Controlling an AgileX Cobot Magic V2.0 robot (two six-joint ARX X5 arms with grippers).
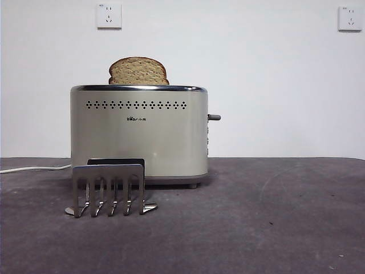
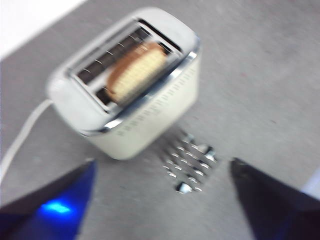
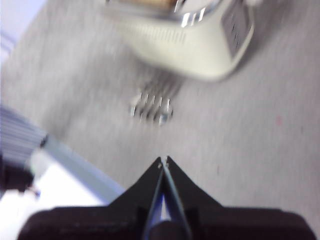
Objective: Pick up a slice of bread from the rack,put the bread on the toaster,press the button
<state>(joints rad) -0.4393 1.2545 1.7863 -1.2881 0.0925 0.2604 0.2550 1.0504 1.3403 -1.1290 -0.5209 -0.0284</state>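
The slice of bread (image 1: 138, 71) stands in a slot of the cream toaster (image 1: 139, 132), its domed top sticking out above the chrome rim. The left wrist view shows it in the slot too (image 2: 136, 71). The dark button (image 1: 214, 117) sticks out from the toaster's right end. The steel rack (image 1: 109, 188) stands bare in front of the toaster. My left gripper (image 2: 162, 192) is open and empty, high above the toaster (image 2: 125, 85) and rack (image 2: 189, 162). My right gripper (image 3: 164, 161) is shut and empty, high above the table, apart from the toaster (image 3: 195, 40) and rack (image 3: 152, 107).
A white cord (image 1: 31, 169) runs from the toaster to the left over the dark grey table (image 1: 274, 217). Two wall sockets (image 1: 109, 16) sit on the white wall behind. No arm shows in the front view.
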